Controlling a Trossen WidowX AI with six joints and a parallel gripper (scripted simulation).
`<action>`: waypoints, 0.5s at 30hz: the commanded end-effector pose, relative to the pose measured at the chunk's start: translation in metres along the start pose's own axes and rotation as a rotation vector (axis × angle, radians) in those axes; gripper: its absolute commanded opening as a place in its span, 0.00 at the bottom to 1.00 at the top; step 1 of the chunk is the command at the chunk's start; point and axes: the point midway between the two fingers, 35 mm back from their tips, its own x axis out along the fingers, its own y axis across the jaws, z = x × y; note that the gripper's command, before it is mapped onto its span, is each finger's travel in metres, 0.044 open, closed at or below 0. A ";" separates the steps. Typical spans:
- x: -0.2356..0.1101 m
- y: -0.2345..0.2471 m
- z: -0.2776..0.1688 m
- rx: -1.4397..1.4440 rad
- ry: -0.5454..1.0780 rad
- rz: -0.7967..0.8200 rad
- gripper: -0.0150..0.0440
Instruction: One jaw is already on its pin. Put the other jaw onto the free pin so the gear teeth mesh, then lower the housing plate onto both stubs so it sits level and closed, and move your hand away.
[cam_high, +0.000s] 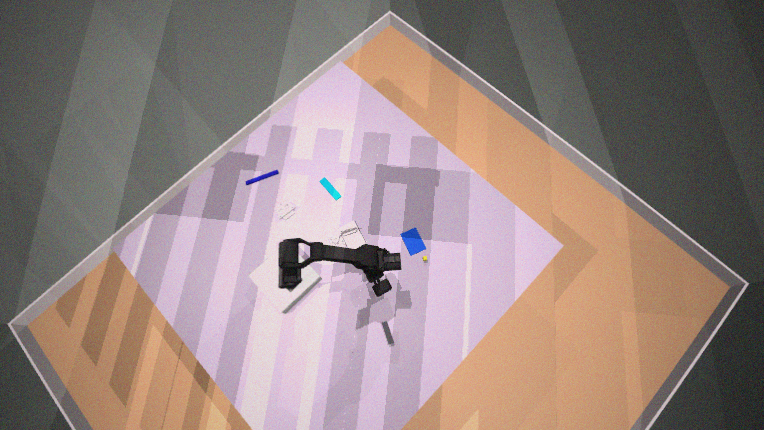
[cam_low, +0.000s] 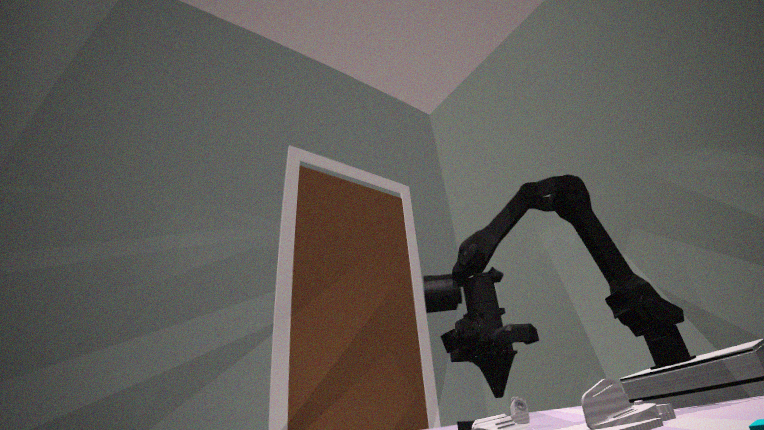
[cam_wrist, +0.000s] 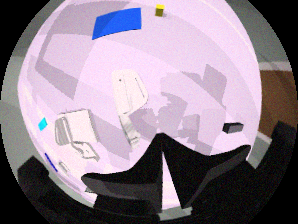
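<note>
Your tool (cam_low: 498, 396) (cam_wrist: 160, 136) was pressed together at its tips, pinching nothing, above the tabletop (cam_high: 299, 122) (cam_low: 711, 411) (cam_wrist: 200, 45). In the wrist view, you had a long white part (cam_wrist: 131, 92) at centre and a wider white part (cam_wrist: 80, 125) at left, well apart from the blue block (cam_high: 413, 241) (cam_wrist: 118, 23) at upper left.

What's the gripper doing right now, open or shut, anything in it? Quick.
Gripper: closed, fingertips together, nothing between them, raised above the tabletop.
</note>
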 end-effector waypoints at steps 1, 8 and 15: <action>0.010 0.002 -0.002 -0.005 0.006 0.008 0.25; 0.022 0.002 -0.002 -0.005 0.006 0.008 0.25; 0.032 0.003 -0.003 -0.005 0.007 0.008 0.25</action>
